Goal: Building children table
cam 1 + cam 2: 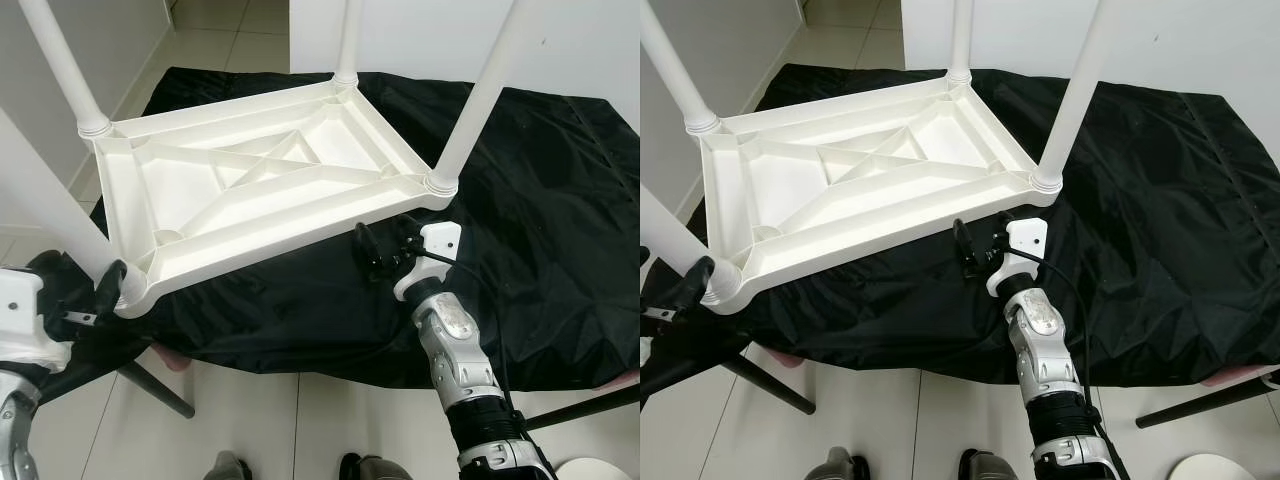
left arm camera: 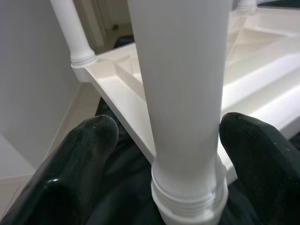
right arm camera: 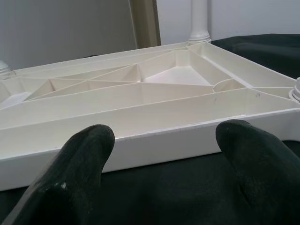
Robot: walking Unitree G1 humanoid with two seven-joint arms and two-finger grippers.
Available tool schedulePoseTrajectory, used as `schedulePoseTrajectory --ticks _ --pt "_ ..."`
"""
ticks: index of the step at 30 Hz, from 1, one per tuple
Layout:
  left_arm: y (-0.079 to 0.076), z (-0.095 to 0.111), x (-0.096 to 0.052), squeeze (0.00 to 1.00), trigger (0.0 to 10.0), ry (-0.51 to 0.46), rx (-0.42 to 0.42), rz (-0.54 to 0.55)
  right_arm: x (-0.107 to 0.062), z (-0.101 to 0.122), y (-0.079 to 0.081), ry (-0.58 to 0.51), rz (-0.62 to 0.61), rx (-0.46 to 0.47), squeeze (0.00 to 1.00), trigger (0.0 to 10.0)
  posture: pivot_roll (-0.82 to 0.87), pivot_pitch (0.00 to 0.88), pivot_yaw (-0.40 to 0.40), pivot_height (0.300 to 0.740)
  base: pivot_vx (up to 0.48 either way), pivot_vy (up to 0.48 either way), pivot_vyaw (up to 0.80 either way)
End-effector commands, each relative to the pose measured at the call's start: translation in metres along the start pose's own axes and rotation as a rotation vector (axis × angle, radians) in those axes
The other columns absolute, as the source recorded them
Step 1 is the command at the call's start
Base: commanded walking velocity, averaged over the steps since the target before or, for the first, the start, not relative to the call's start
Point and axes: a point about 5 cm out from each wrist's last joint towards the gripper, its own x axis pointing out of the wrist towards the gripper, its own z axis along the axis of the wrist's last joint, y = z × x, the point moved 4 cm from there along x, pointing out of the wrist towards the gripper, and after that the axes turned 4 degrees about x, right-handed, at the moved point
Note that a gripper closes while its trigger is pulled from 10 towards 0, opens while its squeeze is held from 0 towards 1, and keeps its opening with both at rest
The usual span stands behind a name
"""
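left gripper fingers spread around white table leg

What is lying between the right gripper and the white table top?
Only bare black cloth lies between the open right gripper and the table top edge, per the right wrist view.

We can read no text, label, brand, number or sign anywhere on the tabletop, its legs, the black cloth or the grippers.
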Motion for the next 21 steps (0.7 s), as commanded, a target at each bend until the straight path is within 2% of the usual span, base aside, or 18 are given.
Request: schedulePoseTrajectory --ticks 1,3,5,6,7,8,10,11,13,14,15,17,18,19,21 --pt "-0.005 -0.001 -0.001 0.00 10.0 0.006 -0.017 -0.010 -0.001 -0.003 -0.003 0.013 -0.009 0.001 0.00 10.0 0.03 0.141 0.002 0.740 0.000 0.000 0.00" --pt "-0.022 -0.004 0.003 0.00 10.0 0.006 -0.030 -0.063 0.000 -0.002 -0.003 0.007 -0.013 0.001 0.00 10.0 0.02 0.146 0.004 0.740 0.000 0.000 0.00" --pt "-0.022 -0.004 0.003 0.00 10.0 0.006 -0.030 -0.063 0.000 -0.002 -0.003 0.007 -0.013 0.001 0.00 10.0 0.02 0.146 0.004 0.740 0.000 0.000 0.00" --pt "-0.034 -0.004 0.006 0.00 10.0 -0.002 -0.039 -0.094 0.000 -0.001 -0.002 0.005 -0.014 0.002 0.00 10.0 0.02 0.146 0.004 0.740 0.000 0.000 0.00" --pt "-0.034 -0.004 0.006 0.00 10.0 -0.002 -0.039 -0.094 0.000 -0.001 -0.002 0.005 -0.014 0.002 0.00 10.0 0.02 0.146 0.004 0.740 0.000 0.000 0.00" --pt "-0.052 -0.004 0.013 0.00 10.0 -0.018 -0.059 -0.151 0.001 -0.001 -0.002 0.005 -0.015 0.003 0.00 10.0 0.02 0.150 0.004 0.740 0.000 0.000 0.00" --pt "-0.052 -0.004 0.013 0.00 10.0 -0.018 -0.059 -0.151 0.001 -0.001 -0.002 0.005 -0.015 0.003 0.00 10.0 0.02 0.150 0.004 0.740 0.000 0.000 0.00" --pt "-0.066 -0.004 0.017 0.00 10.0 -0.031 -0.078 -0.196 0.000 -0.001 -0.002 0.005 -0.015 0.004 0.00 10.0 0.01 0.150 0.005 0.740 0.000 0.000 0.00" --pt "-0.066 -0.004 0.017 0.00 10.0 -0.031 -0.078 -0.196 0.000 -0.001 -0.002 0.005 -0.015 0.004 0.00 10.0 0.01 0.150 0.005 0.740 0.000 0.000 0.00" --pt "-0.082 -0.004 0.021 0.00 10.0 -0.042 -0.101 -0.255 -0.001 -0.002 -0.001 0.007 -0.015 0.005 0.00 10.0 0.00 0.145 0.008 0.740 0.000 0.000 0.00" --pt "-0.082 -0.004 0.021 0.00 10.0 -0.042 -0.101 -0.255 -0.001 -0.002 -0.001 0.007 -0.015 0.005 0.00 10.0 0.00 0.145 0.008 0.740 0.000 0.000 0.00" --pt "-0.114 -0.005 0.019 0.00 10.0 -0.051 -0.145 -0.388 -0.004 -0.006 -0.001 0.017 -0.020 0.002 0.00 10.0 0.00 0.136 0.022 0.740 0.000 0.000 0.00" --pt "-0.114 -0.005 0.019 0.00 10.0 -0.051 -0.145 -0.388 -0.004 -0.006 -0.001 0.017 -0.020 0.002 0.00 10.0 0.00 0.136 0.022 0.740 0.000 0.000 0.00" --pt "-0.129 -0.005 0.014 0.00 10.0 -0.049 -0.167 -0.463 -0.005 -0.006 -0.003 0.019 -0.029 0.000 0.00 10.0 -0.01 0.132 0.023 0.740 0.000 0.000 0.00" --pt "-0.146 -0.005 0.006 0.00 10.0 -0.046 -0.188 -0.556 -0.005 -0.008 -0.007 0.023 -0.044 -0.004 0.00 10.0 -0.01 0.128 0.025 0.740 0.000 0.000 0.00"
